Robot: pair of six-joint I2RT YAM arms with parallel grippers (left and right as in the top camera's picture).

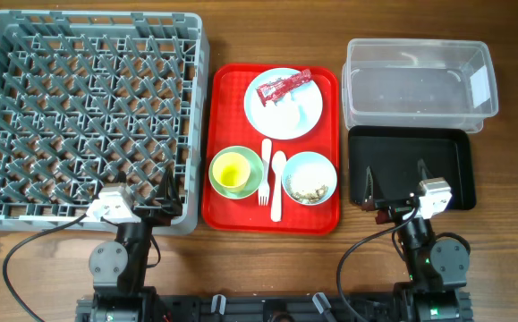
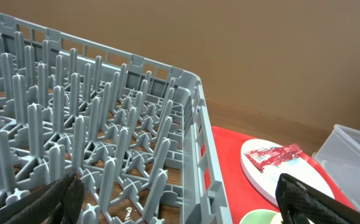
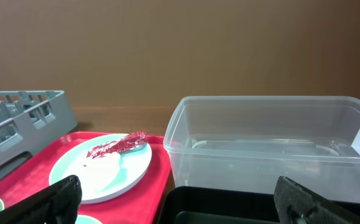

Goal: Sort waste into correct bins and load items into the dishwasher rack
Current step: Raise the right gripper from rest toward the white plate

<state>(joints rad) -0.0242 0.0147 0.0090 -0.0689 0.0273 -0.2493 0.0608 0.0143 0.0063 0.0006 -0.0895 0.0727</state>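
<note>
A red wrapper (image 1: 283, 87) and a white napkin (image 1: 289, 111) lie on the pale blue plate (image 1: 263, 114) at the back of the red tray (image 1: 223, 192). The green bowl (image 1: 248, 183) holds the yellow cup (image 1: 230, 171). The blue bowl (image 1: 323, 170) holds beige crumbs (image 1: 308, 190). A white fork (image 1: 264, 172) and spoon (image 1: 277, 186) lie between the bowls. The grey rack (image 1: 80, 116) is at left. The clear tub (image 1: 417, 82) and black tray (image 1: 408, 168) are at right. My left gripper (image 1: 147, 199) is open over the rack's near right corner (image 2: 192, 186). My right gripper (image 1: 400, 190) is open over the black tray's near edge (image 3: 229, 205).
The wrapper (image 2: 273, 155) on the plate (image 2: 260, 177) shows in the left wrist view, and in the right wrist view (image 3: 114, 145) beside the tub (image 3: 273, 143). Bare wooden table lies between the red tray and the bins.
</note>
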